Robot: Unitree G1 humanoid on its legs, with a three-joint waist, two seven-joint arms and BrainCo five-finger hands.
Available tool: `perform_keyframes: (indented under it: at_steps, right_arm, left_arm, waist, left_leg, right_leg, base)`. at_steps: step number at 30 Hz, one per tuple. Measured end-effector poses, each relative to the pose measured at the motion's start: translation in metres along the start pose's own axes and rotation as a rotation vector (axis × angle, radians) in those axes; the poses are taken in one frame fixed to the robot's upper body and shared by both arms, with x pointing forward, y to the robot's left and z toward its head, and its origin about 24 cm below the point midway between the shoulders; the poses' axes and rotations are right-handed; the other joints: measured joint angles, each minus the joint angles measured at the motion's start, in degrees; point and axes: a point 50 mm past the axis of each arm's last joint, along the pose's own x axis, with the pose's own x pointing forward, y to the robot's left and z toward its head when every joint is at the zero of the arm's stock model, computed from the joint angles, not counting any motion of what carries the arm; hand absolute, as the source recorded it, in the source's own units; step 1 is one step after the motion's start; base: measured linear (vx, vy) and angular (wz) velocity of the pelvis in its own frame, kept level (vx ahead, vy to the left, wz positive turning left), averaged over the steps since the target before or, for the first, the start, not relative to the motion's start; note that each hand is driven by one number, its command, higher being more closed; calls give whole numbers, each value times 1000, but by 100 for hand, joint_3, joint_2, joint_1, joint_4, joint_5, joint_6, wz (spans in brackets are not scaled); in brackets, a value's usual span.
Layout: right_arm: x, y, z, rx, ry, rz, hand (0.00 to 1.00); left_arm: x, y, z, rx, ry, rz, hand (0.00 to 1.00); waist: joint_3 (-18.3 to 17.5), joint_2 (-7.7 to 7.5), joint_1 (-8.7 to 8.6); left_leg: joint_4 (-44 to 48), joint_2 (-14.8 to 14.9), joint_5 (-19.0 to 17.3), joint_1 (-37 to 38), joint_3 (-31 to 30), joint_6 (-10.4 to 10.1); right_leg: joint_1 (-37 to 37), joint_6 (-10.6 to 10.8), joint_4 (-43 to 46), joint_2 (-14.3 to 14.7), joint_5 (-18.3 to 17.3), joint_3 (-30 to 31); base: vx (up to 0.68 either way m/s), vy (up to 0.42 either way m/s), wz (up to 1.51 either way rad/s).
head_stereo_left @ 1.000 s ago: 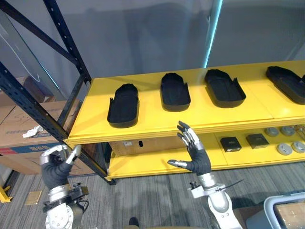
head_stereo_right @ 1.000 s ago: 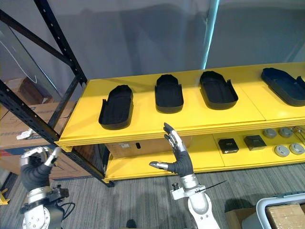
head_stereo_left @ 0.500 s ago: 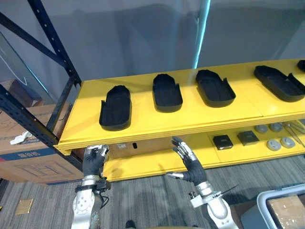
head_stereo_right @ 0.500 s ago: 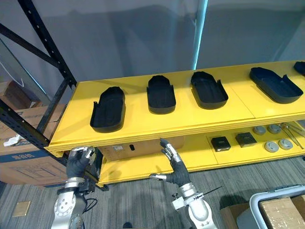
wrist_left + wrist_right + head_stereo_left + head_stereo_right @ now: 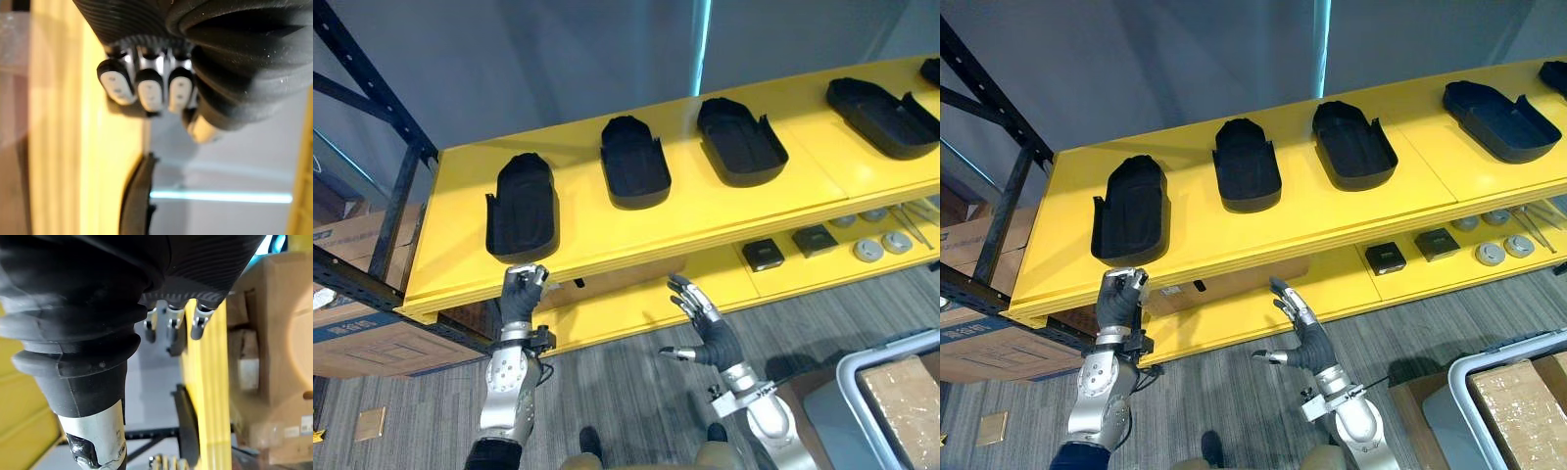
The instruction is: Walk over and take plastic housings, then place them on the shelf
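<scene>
I see the yellow shelf [image 5: 578,220] running across the head views, and every place I give is taken from it. On the floor in front of its right part stands a grey bin [image 5: 886,348] with a cardboard box [image 5: 906,392] inside, and a brown carton [image 5: 362,333] sits below its left end. Black plastic housings lie open side up in a row on the shelf's top board, apart from each other: the leftmost housing [image 5: 521,208], the second housing [image 5: 633,174], the third housing [image 5: 739,140] and the fourth housing [image 5: 881,103] toward the right end. My left hand [image 5: 522,292] is up at the shelf's front edge, just below the leftmost housing and not touching it; its fingers are curled into a fist with nothing in them. My right hand [image 5: 705,328] hangs lower, in front of the shelf's lower board [image 5: 783,284], fingers spread wide and empty, well apart from any housing. On that lower board lie small dark square parts [image 5: 764,256] and round grey discs [image 5: 869,251].
</scene>
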Motion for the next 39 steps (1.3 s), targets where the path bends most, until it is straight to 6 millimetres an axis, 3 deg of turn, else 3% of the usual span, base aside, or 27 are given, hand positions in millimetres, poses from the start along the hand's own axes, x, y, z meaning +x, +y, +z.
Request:
perform_keyframes:
  at_steps: [5,10,18,25,29,39]
  right_arm:
    - [-1,-2,2,21,6,-4,0]
    - [-2,-6,3,21,7,-24,0]
    - [-2,-9,4,16,4,-43,0]
    - [-1,-13,5,9,-2,-66,0]
    - [-1,-15,5,-4,9,-60,0]
    - [0,-17,12,-23,-8,-49,0]
  left_arm:
    - [6,7,4,-1,-15,72,100]
    - [16,13,13,1,-48,140,100]
    - [22,26,-4,43,75,197,100]
    - [42,34,0,73,76,221,100]
    - [43,38,-1,84,63,228,100]
    - [51,49,9,38,-14,265,100]
  waist:
    - [37,32,-121]
    - [327,83,-168]
    - [495,120,-176]
    - [663,148,-194]
    - [735,140,-186]
    - [810,126,-254]
  left_leg:
    - [1,-19,0,11,28,4]
    - [1,-80,-60,78,46,91]
    - [114,-104,-59,-19,51,92]
    - [155,-102,-113,-15,72,114]
    - [325,-95,-260,-49,163,75]
    - [321,-69,-213,-308,211,-50]
  right_leg:
    - [-80,4,108,-18,-56,78]
    - [-147,-16,295,-93,-213,109]
    - [-251,30,443,-128,-192,132]
    - [-343,23,622,-155,-354,140]
    - [-399,2,681,-168,-365,260]
    - [-823,2,852,-130,-310,407]
  base:
    - [1,6,-5]
    - [-37,14,-1]
    - [17,0,-1]
    - [-16,1,0]
    - [-37,17,-12]
    - [-27,0,-4]
